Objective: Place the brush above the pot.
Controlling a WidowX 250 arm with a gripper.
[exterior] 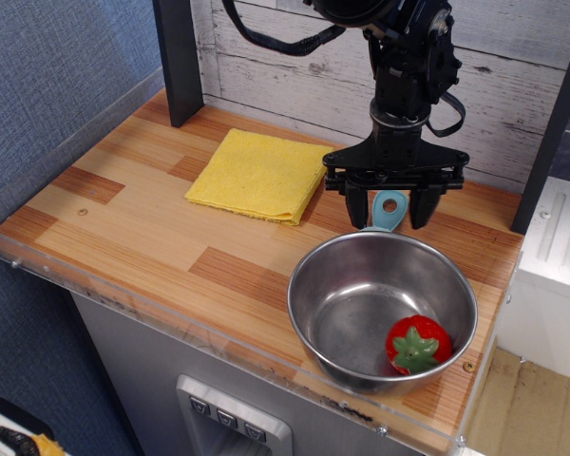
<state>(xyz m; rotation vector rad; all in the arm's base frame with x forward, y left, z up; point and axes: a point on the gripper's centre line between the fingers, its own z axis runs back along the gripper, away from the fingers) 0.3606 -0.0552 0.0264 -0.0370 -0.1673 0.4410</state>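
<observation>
- Wooden table [152, 223] with a clear plastic rim, set against a whitewashed plank wall [294, 57].
- Pincer [393, 211]: pointing down just behind the pot, its two black fingers [358, 208] spread apart, gripping nothing.
- Brush [388, 211]: light blue, seen between the spread fingers; its handle end with the hole shows just beyond the pot's far rim; bristles hidden.
- Pot [361, 285]: shiny steel, near the front right, holding a red strawberry [418, 344].
- Yellow cloth [259, 174]: folded, lying to the left.
</observation>
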